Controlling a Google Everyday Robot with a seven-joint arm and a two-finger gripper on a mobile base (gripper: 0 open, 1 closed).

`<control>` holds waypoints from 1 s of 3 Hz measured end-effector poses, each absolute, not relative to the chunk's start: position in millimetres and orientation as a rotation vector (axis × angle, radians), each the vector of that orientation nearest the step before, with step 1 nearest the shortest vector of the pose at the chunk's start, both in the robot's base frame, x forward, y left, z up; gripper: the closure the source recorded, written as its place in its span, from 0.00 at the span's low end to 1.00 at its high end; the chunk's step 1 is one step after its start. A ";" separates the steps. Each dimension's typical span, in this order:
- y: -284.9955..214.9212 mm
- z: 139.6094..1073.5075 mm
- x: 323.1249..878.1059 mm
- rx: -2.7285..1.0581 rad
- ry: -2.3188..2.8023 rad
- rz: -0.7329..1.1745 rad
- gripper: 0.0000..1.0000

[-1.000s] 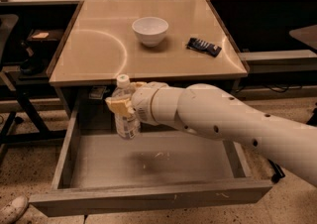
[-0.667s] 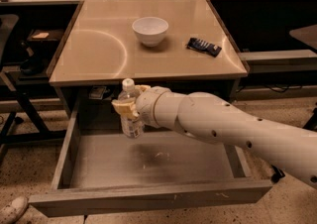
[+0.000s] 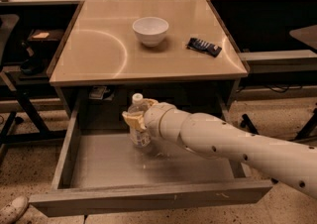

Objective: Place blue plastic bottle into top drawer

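The blue plastic bottle [image 3: 138,125], clear with a white cap and a whitish label, stands upright inside the open top drawer [image 3: 99,163], near its back and left of centre, its base at or just above the grey floor. My gripper [image 3: 134,120] is shut on the blue plastic bottle around its middle, reaching in from the right. The white arm [image 3: 223,141] crosses the drawer's right half and hides part of its floor.
On the tan table top [image 3: 99,54] stand a white bowl [image 3: 150,30] and a small dark blue flat packet [image 3: 204,46]. The drawer's front wall [image 3: 148,196] juts toward the camera. A black chair frame [image 3: 15,104] is at the left, a shelf [image 3: 272,59] at the right.
The gripper has moved the bottle right and lower, deeper into the drawer, and the bottle now stands more upright.
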State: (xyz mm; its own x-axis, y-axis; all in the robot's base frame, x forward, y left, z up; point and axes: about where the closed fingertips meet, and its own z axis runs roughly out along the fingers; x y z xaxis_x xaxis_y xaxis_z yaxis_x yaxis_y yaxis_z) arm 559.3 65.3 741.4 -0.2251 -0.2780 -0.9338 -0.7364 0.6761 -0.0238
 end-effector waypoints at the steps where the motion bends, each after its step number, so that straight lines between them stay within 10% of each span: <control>1: 61.0 722.5 562.3 -0.802 1.805 0.516 1.00; 3: 59.0 712.1 561.8 -0.791 1.811 0.513 0.82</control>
